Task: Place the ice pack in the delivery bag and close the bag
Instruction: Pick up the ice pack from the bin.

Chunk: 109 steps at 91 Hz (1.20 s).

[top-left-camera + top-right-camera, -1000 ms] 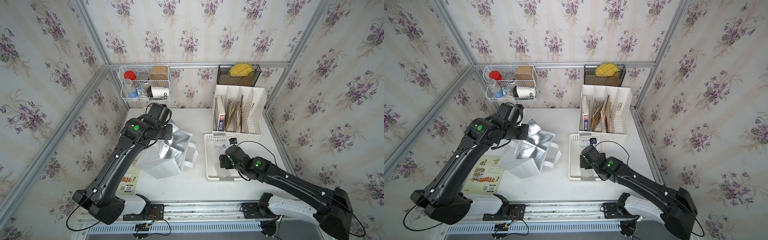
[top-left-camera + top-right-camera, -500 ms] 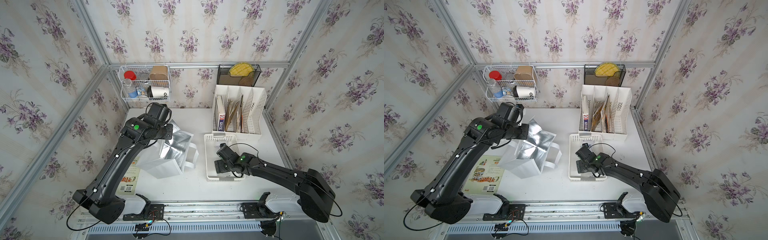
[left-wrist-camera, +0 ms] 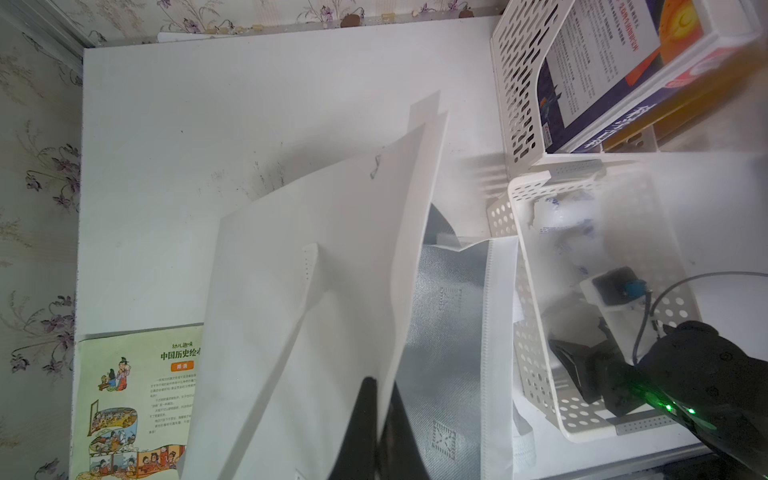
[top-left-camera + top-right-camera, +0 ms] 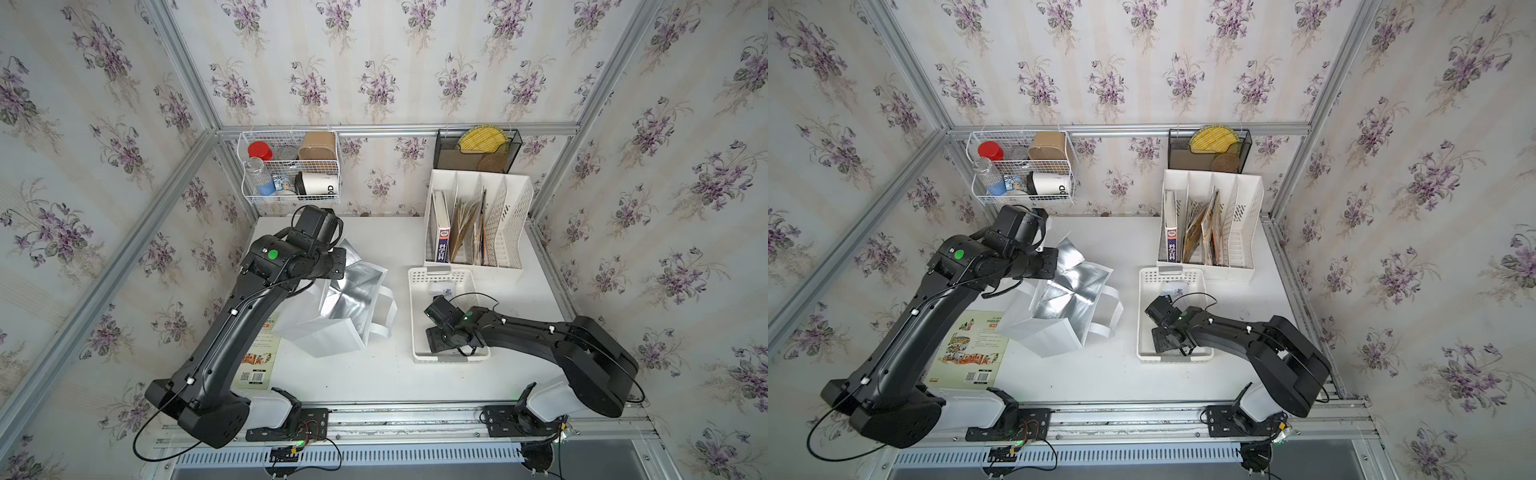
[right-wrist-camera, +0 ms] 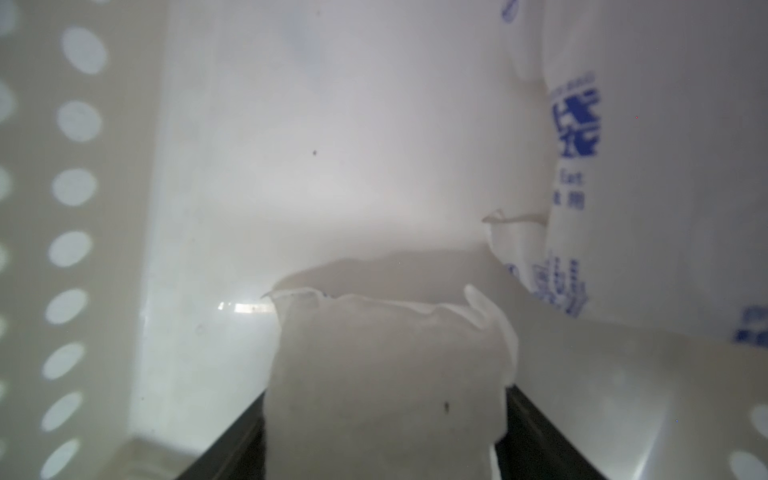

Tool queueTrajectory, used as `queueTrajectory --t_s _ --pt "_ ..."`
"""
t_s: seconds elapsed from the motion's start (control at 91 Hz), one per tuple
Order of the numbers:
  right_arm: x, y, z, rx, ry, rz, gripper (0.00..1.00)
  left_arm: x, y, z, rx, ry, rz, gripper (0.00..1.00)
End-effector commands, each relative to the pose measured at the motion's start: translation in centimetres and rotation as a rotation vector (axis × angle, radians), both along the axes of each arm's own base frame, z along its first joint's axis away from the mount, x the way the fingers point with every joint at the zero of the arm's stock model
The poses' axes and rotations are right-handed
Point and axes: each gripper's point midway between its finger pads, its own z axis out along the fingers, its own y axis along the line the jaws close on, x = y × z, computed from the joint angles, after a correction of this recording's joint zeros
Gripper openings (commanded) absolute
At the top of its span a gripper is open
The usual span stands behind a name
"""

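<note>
The delivery bag [image 4: 328, 336] [image 4: 1054, 332], white with silver foil lining [image 4: 357, 291], stands left of centre in both top views. My left gripper [image 3: 382, 386] is shut on the bag's upper wall and holds the mouth apart. My right gripper [image 5: 384, 399] reaches down into the white perforated basket [image 4: 413, 316] [image 4: 1142, 316]. Its two black fingers are closing around a white ice pack [image 5: 386, 374]. From above, the wrist [image 4: 442, 332] hides that pack. A second ice pack [image 5: 623, 208] [image 4: 442, 286] with blue print lies further back in the basket.
A white file organizer [image 4: 511, 232] with books stands behind the basket. An illustrated booklet [image 4: 257, 357] lies on the table under my left arm. A wire basket [image 4: 291, 170] and a black mesh holder [image 4: 478, 149] hang on the back wall.
My right arm has drawn in and dropped lower into the basket, and its jaws have narrowed around the ice pack. My left arm and the bag have stayed put.
</note>
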Motion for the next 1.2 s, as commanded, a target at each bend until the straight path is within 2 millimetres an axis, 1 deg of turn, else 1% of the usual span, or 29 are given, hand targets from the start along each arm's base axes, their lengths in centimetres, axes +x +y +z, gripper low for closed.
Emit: queueTrajectory --t_s 0.0,0.077,0.11,0.132,0.176,0.22,0.264,0.418,0.516,0.571,0.637,0.725,0.802,0.879,0.967,1.044,1.187 --pt "0.0 0.5 -0.5 0.018 0.017 -0.002 0.69 -0.2 -0.1 0.0 -0.008 0.009 -0.002 0.00" --pt "0.0 0.5 -0.3 0.020 0.015 -0.003 0.60 -0.3 0.0 0.0 -0.007 0.007 0.001 0.00" --pt "0.1 0.6 0.0 0.026 0.009 -0.004 0.54 -0.3 0.0 0.0 -0.007 0.005 0.000 0.00" --pt "0.2 0.7 0.2 0.033 0.002 -0.005 0.52 -0.3 0.0 0.0 -0.008 0.005 0.000 0.00" --pt "0.4 0.9 1.1 0.053 -0.018 -0.005 0.44 -0.3 0.0 0.1 -0.010 0.005 -0.001 0.00" --pt "0.7 1.2 2.1 0.078 -0.043 -0.005 0.37 -0.4 0.0 0.1 -0.013 0.006 -0.001 0.00" --pt "1.0 1.5 3.4 0.105 -0.071 -0.004 0.33 -0.4 0.0 0.1 -0.015 0.006 -0.002 0.00" --pt "2.4 2.6 9.2 0.221 -0.202 0.004 0.21 -0.4 -0.1 0.4 -0.026 -0.004 -0.003 0.00" --pt "2.9 2.7 12.8 0.293 -0.289 -0.001 0.20 -0.5 -0.2 0.5 -0.035 -0.004 -0.001 0.00" --pt "3.1 2.5 14.0 0.306 -0.326 -0.013 0.20 -0.5 -0.2 0.5 -0.039 -0.005 -0.001 0.00" --pt "3.3 1.9 14.6 0.301 -0.349 -0.036 0.19 -0.6 -0.2 0.5 -0.040 -0.002 -0.002 0.00" --pt "3.4 1.6 14.5 0.300 -0.351 -0.052 0.17 -0.7 -0.1 0.5 -0.041 -0.004 0.000 0.00" --pt "3.5 1.8 14.5 0.309 -0.349 -0.059 0.13 -0.7 -0.3 0.5 -0.052 -0.003 -0.002 0.00" --pt "3.6 2.3 15.5 0.346 -0.362 -0.051 0.10 -0.8 -0.5 0.5 -0.066 0.002 -0.007 0.00" --pt "3.7 3.0 17.6 0.414 -0.401 -0.028 0.09 -0.8 -0.7 0.6 -0.076 0.005 -0.007 0.00" --pt "3.6 3.4 20.1 0.484 -0.447 -0.007 0.09 -0.7 -0.7 0.6 -0.079 0.006 -0.002 0.00" --pt "2.4 4.9 24.9 0.644 -0.484 0.071 0.08 -0.6 -1.1 0.9 -0.106 0.009 0.003 0.00"
